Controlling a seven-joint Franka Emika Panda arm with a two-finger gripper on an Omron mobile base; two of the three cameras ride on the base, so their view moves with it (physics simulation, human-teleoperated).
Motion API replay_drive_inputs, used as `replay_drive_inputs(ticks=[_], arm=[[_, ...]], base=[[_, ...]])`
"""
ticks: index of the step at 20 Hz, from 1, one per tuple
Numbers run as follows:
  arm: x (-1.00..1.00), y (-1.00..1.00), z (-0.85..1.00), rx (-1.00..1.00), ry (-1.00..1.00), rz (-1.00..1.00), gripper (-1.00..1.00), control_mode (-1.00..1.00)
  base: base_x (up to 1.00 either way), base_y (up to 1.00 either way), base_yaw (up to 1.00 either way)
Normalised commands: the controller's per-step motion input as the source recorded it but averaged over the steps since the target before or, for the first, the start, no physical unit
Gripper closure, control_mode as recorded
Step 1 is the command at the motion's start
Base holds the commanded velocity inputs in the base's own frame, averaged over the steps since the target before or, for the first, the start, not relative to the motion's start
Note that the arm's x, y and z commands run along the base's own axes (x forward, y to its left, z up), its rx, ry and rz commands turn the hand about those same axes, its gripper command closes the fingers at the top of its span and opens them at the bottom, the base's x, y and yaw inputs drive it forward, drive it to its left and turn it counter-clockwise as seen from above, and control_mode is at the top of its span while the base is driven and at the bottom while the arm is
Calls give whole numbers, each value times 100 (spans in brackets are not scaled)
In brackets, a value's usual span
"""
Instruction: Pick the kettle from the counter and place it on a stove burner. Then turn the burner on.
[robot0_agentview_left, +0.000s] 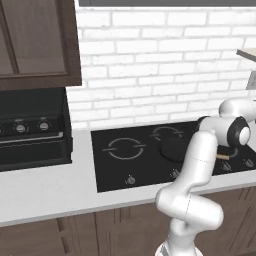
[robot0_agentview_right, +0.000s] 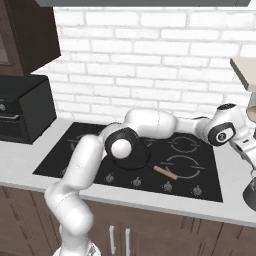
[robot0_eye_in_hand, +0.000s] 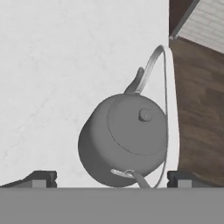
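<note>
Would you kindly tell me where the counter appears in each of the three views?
Left base view: counter, lower left, beside and in front of the black cooktop.
Right base view: lower left, continuing along the cooktop's front.
Hand view: pale upper left, under the kettle.
Shared landmark: the cooktop; the kettle links the hand view.
</note>
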Motion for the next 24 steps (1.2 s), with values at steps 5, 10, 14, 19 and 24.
replay_drive_inputs(ticks=[5,10,14,19,24], arm=[[-4,-7,3,0,0,-4,-100,-100],[-9,31,25,-9,-3,-9,-100,-100],[-11,11,5,-5,0,-12,-100,-100],[-3,-1,-6,0,-2,-12,-100,-100],[0,-11,-2,3,-1,-8,-100,-100]], base=[[0,0,0],[0,0,0],[0,0,0],[0,0,0],[0,0,0]])
